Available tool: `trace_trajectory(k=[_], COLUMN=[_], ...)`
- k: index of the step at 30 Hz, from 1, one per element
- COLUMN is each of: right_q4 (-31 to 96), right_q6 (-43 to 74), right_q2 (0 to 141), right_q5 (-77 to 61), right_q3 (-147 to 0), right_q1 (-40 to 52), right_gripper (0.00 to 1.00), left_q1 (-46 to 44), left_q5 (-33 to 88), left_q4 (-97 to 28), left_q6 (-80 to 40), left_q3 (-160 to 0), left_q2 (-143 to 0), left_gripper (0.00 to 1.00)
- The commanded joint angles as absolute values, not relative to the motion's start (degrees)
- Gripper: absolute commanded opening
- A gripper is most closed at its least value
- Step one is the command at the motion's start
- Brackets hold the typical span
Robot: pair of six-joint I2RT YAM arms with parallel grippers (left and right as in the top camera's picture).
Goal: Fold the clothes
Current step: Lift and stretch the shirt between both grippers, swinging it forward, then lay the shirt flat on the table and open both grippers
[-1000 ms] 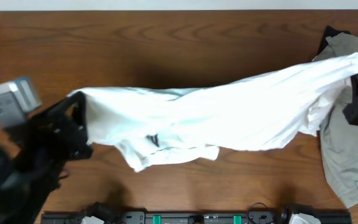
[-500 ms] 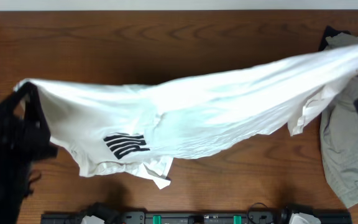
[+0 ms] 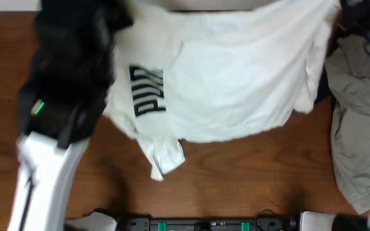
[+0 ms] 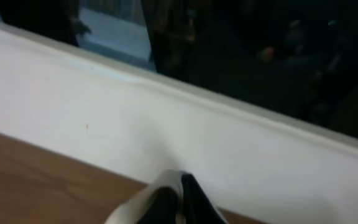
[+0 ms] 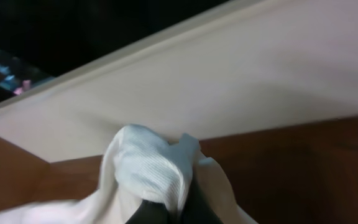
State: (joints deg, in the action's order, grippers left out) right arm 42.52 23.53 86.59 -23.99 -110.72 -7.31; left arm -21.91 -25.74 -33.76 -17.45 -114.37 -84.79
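- T-shirt (image 3: 236, 77): white and wrinkled, stretched broadside between my two arms over the far half of the wooden surface (image 3: 249, 183). Its upper edge reaches the top of the overhead view.
- Lettering (image 3: 148, 90): black block letters, turned sideways, near the shirt's left end. The last letter is lost in a fold.
- Flap (image 3: 166, 157): a narrow twisted piece trailing from the shirt's lower edge toward the near side.
- Left arm (image 3: 63, 90): at the shirt's left end, overlapping its edge. My left jaws are closed on a pinch of the white cloth, seen at the bottom of the left wrist view against a pale wall (image 4: 104, 124).
- Right jaws: clamped tight on a bunched, ribbed fold of the shirt, low in the right wrist view.
- Grey garment (image 3: 358, 128): a crumpled heap at the right edge of the surface, just beside the shirt's right end.
- Whether the shirt's lower edge rests on the surface or hangs clear of it, I cannot tell from above.
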Motion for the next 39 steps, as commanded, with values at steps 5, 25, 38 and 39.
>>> trace_trajectory(k=[5, 25, 38, 39], right_q4=[28.75, 56.45, 89.73, 90.56], right_q6=[28.60, 18.92, 5.63, 5.67], right_q2=[94.76, 96.71, 104.51, 104.99], right_q5=[-22.00, -16.88, -14.41, -13.15], right_q3=[-111.46, -114.61, -114.59, -114.59], right_q1=[-1.83, -2.44, 1.93, 2.42], right_gripper=[0.01, 0.01, 0.88, 0.97], left_q1=[-15.44, -13.30, -13.30, -13.30], left_q5=[-28.29, -19.20, -9.63, -8.56], left_q4=[-16.14, -59.27, -85.19, -86.15], left_q6=[-11.92, -23.03, -32.18, -32.16], left_q3=[-114.85, -117.49, -113.73, -113.73], left_q2=[-94.32, -89.36, -93.17, -93.17], left_gripper=[0.07, 0.09, 0.33, 0.38])
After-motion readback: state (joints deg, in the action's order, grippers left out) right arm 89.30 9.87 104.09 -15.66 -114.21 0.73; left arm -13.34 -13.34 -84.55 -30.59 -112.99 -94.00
